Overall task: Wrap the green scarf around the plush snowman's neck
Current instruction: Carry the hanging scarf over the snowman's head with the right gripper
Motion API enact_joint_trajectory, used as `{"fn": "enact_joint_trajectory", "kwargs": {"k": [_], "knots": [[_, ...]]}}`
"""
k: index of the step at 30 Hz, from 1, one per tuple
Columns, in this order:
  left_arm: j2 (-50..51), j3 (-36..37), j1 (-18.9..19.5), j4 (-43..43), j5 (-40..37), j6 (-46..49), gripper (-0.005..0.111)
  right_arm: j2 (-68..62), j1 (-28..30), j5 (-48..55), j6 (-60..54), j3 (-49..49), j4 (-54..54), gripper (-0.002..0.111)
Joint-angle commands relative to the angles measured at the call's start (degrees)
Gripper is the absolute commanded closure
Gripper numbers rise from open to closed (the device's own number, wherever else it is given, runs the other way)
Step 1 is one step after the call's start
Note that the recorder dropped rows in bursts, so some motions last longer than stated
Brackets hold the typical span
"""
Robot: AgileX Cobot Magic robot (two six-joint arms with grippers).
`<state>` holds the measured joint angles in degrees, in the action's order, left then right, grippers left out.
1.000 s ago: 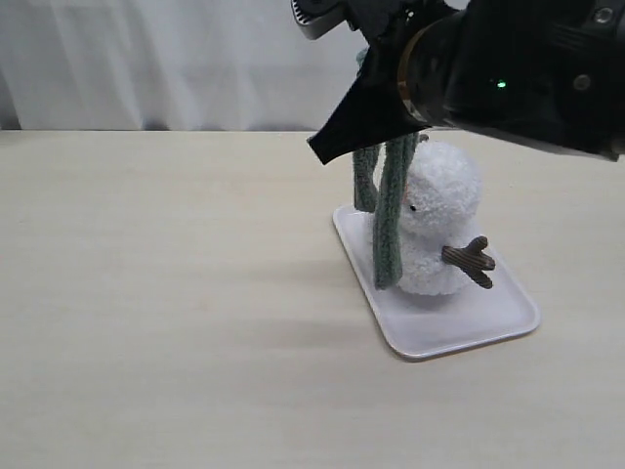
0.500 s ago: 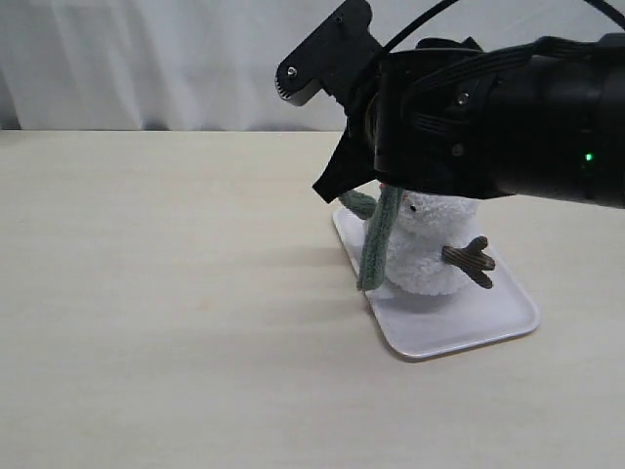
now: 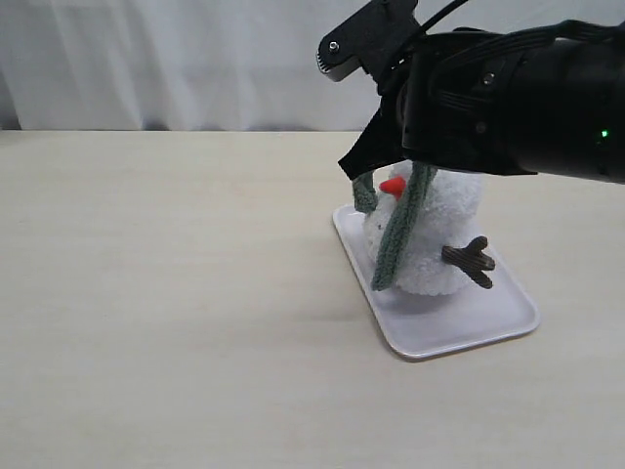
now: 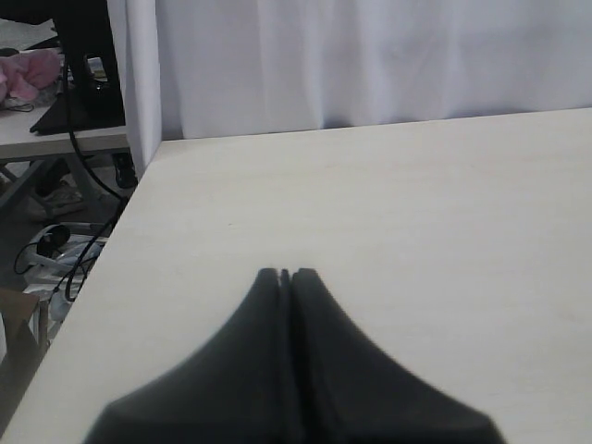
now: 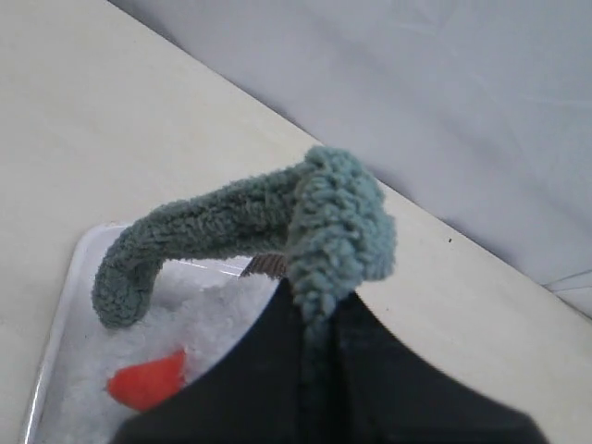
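The plush snowman (image 3: 441, 252) stands upright on the white tray (image 3: 459, 327), its orange-red nose (image 3: 393, 185) showing and one brown twig arm (image 3: 470, 262) sticking out. My right gripper (image 3: 354, 164) hovers over its head, shut on a fold of the green scarf (image 5: 338, 227). The scarf's long strand (image 3: 395, 239) hangs down across the snowman's front. Its short end (image 3: 363, 195) droops beside the face, and also curls over the head (image 5: 125, 287). My left gripper (image 4: 287, 274) is shut with nothing in it, well above bare table, and is out of the exterior view.
A white curtain (image 3: 176, 59) closes off the far side. The left wrist view shows the table's side edge (image 4: 102, 268), with cables and clutter (image 4: 46, 250) on the floor beyond it. My right arm (image 3: 527, 107) hides the snowman's head top.
My right gripper came down a little over the snowman's head, then shifted right. The scarf strands moved with it from beside the snowman onto its front, and the nose now shows.
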<state>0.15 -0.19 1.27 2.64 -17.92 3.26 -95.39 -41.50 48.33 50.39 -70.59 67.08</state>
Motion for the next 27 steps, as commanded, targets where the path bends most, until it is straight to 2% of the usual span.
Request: {"fn": "enact_joint_trajectory", "kwargs": {"k": [1, 8, 15, 27], "knots": [[-0.2, 0.2, 0.1, -0.2, 0.5, 0.1, 0.107, 0.9, -0.3, -1.1, -0.3, 0.0, -1.2, 0.104], [-0.2, 0.2, 0.1, -0.2, 0.5, 0.1, 0.107, 3.5, -2.8, -8.8, -8.1, 0.0, -6.3, 0.104], [-0.2, 0.2, 0.1, -0.2, 0.5, 0.1, 0.107, 4.3, -3.2, -8.9, -12.4, 0.0, -10.1, 0.104], [-0.2, 0.2, 0.1, -0.2, 0.5, 0.1, 0.107, 3.5, -3.1, -9.1, -12.5, 0.2, -10.5, 0.104]]}}
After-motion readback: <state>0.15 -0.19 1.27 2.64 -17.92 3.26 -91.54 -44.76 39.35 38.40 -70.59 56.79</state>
